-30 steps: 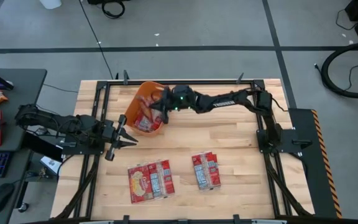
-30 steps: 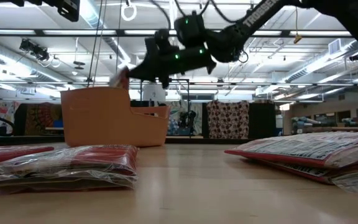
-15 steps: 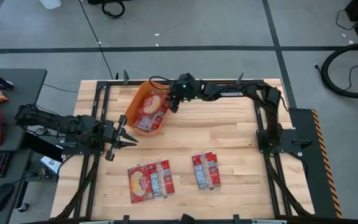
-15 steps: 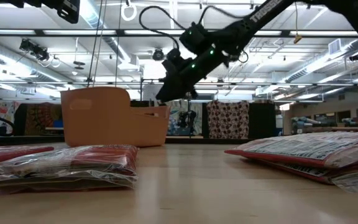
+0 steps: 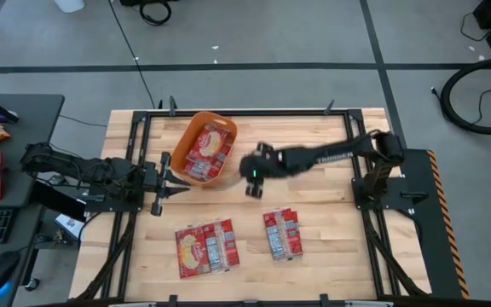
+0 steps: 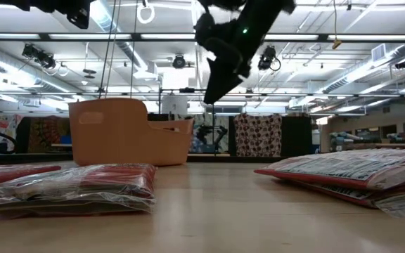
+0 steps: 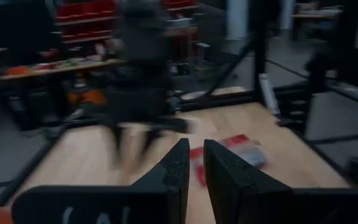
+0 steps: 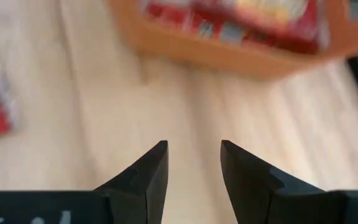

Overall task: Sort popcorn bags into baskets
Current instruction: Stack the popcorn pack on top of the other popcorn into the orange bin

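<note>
I see my right gripper [image 5: 251, 181] spread open and empty above bare table [image 5: 331, 213], just beside the orange basket [image 5: 196, 128] holding popcorn bags [image 5: 205, 152]; left gripper [image 5: 162, 177] nearly closed, empty.

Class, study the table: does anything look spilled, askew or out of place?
Nothing stands out. Popcorn bags lie inside the orange basket, none spilled beside it. Two tidy groups wait on the table. The right pincer hangs open and empty between the basket and those groups.
</note>
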`<state>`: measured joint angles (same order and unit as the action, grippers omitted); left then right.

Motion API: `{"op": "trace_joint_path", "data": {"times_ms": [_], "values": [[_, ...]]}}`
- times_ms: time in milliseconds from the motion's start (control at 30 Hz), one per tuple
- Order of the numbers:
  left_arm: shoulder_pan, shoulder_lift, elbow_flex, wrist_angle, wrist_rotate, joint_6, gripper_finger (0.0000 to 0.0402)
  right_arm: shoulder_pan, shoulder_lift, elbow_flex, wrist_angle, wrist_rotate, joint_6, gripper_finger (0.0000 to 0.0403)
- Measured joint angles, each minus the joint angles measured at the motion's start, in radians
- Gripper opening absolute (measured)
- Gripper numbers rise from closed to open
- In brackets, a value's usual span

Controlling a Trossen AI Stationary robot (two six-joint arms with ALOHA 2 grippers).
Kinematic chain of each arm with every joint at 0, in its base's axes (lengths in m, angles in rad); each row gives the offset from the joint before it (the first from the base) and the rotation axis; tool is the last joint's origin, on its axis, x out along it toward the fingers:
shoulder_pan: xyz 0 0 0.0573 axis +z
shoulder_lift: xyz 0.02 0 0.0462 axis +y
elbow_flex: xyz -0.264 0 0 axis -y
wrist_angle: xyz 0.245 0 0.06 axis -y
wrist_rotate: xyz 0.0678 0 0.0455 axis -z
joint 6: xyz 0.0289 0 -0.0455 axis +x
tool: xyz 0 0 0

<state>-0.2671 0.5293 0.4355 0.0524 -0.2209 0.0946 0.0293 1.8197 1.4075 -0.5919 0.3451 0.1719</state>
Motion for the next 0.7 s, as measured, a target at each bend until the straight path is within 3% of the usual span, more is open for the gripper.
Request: {"op": "trace_joint_path", "data": {"times_ms": [233, 433, 700], "values": [[0.0, 0.0, 0.0, 0.004, -0.144, 0.002, 0.0052, 0.195, 0.048, 0.0, -0.147, 0.067, 0.349, 0.0151], [0.0, 0.001, 0.0, 0.009, -0.145, -0.003, 0.0052, 0.285, 0.163, 0.043, -0.214, 0.022, 0.586, 0.0151], [0.0, 0.001, 0.0, -0.029, -0.117, -0.037, 0.0052, 0.361, 0.294, 0.28, -0.47, 0.028, 0.862, 0.0151]]}}
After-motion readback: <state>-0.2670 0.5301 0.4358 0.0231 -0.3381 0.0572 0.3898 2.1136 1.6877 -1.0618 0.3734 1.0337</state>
